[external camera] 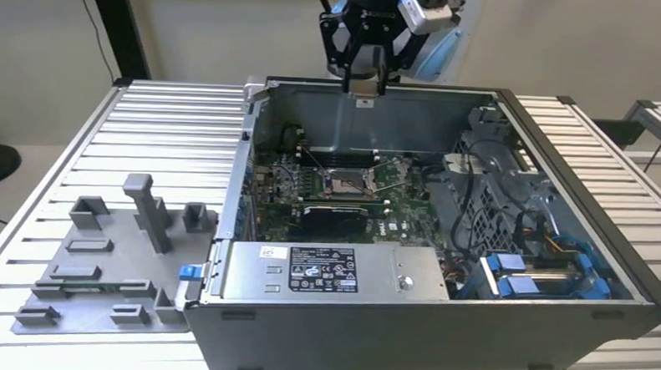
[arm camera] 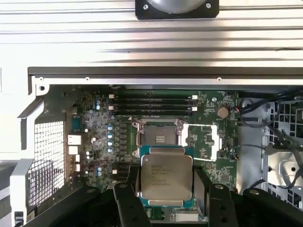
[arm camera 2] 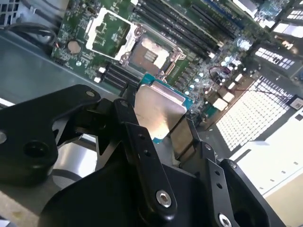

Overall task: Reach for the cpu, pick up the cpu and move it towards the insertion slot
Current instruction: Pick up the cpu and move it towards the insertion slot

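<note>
My gripper hangs above the back wall of the open computer case, shut on the cpu. In both wrist views the cpu is a silvery square plate with a green rim, clamped between the two black fingers. The insertion slot lies on the green board inside the case, a shiny metal frame with a dark centre. It sits below and ahead of the held cpu, with a clear gap between them.
A grey fixture plate with upright blocks lies at the exterior view's left of the case. Inside the case are a metal power supply box, black cables and blue clips. Dark memory slots run beside the socket.
</note>
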### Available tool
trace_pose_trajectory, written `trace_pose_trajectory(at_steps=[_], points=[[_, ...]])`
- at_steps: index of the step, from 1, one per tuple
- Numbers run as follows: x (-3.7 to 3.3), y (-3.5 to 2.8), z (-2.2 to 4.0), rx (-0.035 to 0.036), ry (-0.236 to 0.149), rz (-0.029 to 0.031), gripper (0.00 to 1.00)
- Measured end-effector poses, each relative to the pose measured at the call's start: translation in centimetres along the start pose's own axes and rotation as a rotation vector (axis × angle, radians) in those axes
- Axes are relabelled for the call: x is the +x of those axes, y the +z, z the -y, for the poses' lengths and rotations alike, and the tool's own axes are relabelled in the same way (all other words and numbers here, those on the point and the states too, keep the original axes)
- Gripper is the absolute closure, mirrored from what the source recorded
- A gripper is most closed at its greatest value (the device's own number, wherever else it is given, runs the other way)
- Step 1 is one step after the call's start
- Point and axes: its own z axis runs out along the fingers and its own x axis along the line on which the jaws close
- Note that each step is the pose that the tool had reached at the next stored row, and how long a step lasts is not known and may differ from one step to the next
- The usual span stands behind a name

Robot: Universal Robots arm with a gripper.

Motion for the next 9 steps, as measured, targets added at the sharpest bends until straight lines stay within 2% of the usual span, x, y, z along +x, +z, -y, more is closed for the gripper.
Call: trace_pose_trajectory(at_steps=[3,9], points=[[0.01,0.09,-0.59,0.0002,0.000,-0.0001,1.00],[0.01,0.14,-0.60,0.0001,0.000,0.0000,1.00]])
